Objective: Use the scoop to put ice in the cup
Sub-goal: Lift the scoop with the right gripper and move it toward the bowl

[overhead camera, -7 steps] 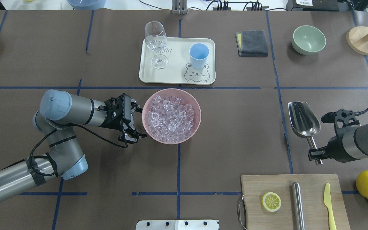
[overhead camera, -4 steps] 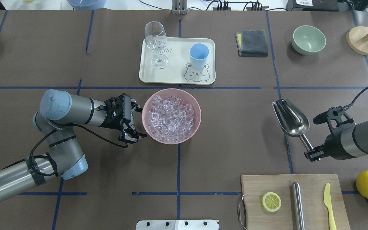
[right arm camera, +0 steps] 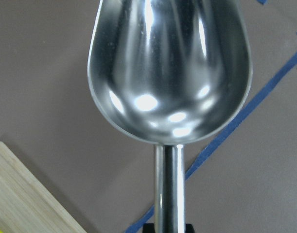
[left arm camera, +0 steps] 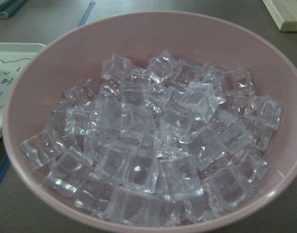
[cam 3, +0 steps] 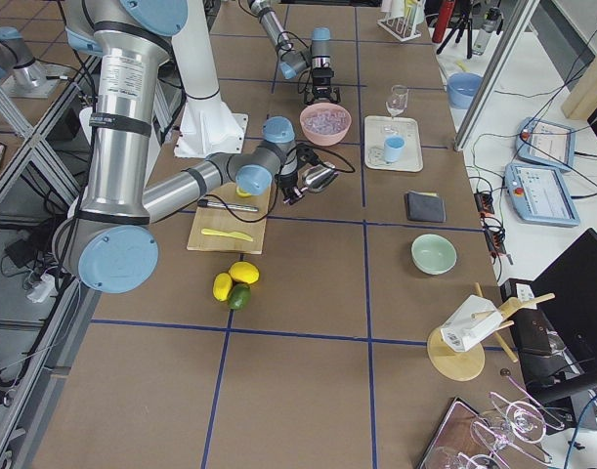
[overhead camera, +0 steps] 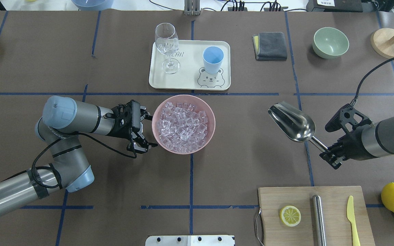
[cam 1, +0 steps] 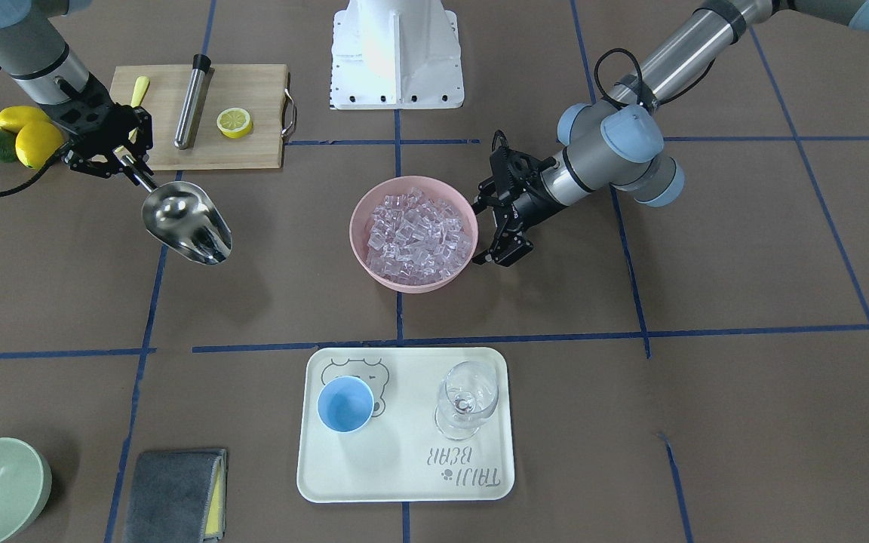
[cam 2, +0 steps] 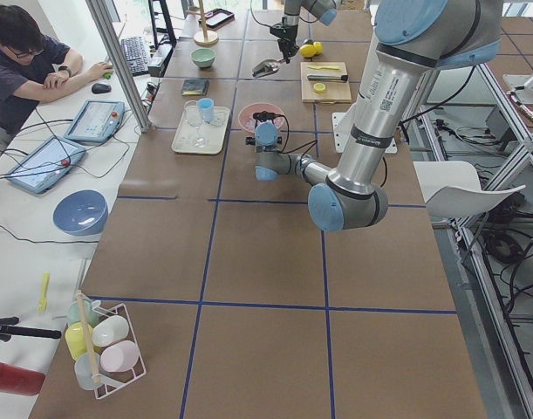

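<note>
The ice (overhead camera: 183, 124) fills a pink bowl (overhead camera: 213, 127) at the table's middle; it also shows in the front view (cam 1: 419, 234) and the left wrist view (left arm camera: 153, 145). My left gripper (overhead camera: 148, 131) is open, its jaws spread beside the bowl's left rim (cam 1: 359, 219). The light-blue cup (overhead camera: 213, 56) stands empty on a white tray (overhead camera: 186, 79), beyond the bowl. My right gripper (overhead camera: 330, 156) is shut on the thin handle of the steel scoop (overhead camera: 292, 122). The scoop (right arm camera: 167, 73) is empty and is held above the table, right of the bowl, mouth pointing towards it.
A wine glass (overhead camera: 166, 42) shares the tray. A cutting board (overhead camera: 335, 212) at the near right carries a lemon slice (overhead camera: 290, 215), a steel cylinder (overhead camera: 318, 218) and a yellow knife (overhead camera: 352, 218). A grey cloth (overhead camera: 270, 45) and a green bowl (overhead camera: 330, 42) lie far right.
My right arm has carried the scoop left towards the pink bowl and turned its mouth more to the left. The left arm and the bowl have not moved.
</note>
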`<action>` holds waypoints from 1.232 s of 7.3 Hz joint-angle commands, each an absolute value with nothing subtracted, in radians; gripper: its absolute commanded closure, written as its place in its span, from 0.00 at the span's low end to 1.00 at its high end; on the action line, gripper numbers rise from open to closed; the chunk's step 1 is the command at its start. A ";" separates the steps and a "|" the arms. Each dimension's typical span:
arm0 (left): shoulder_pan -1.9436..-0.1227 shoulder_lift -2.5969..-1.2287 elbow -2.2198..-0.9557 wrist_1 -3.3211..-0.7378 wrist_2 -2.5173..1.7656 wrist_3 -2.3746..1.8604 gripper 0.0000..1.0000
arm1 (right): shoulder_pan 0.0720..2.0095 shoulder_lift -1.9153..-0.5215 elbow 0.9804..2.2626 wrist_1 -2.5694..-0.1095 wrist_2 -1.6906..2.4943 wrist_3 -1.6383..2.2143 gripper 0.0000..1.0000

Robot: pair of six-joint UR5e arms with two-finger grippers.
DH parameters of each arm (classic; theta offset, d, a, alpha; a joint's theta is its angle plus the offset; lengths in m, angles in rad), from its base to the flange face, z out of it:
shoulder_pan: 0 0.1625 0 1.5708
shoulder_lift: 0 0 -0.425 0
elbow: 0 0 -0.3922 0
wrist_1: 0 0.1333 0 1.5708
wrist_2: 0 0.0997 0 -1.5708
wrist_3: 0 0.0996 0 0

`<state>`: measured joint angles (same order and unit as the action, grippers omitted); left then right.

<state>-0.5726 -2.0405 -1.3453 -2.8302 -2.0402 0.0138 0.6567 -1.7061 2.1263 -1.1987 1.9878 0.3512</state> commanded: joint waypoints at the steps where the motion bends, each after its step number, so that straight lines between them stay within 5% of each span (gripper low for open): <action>1: -0.572 -2.042 -1.345 -2.830 -2.040 0.014 0.00 | 0.663 -1.540 2.228 -1.584 1.982 0.251 1.00; 6: -0.574 -2.042 -1.345 -2.830 -2.040 0.012 0.00 | 0.526 -0.973 2.237 -2.398 1.852 0.245 1.00; 9: -0.574 -2.040 -1.345 -2.830 -2.040 0.012 0.00 | 0.514 -0.739 2.053 -2.593 1.844 0.121 1.00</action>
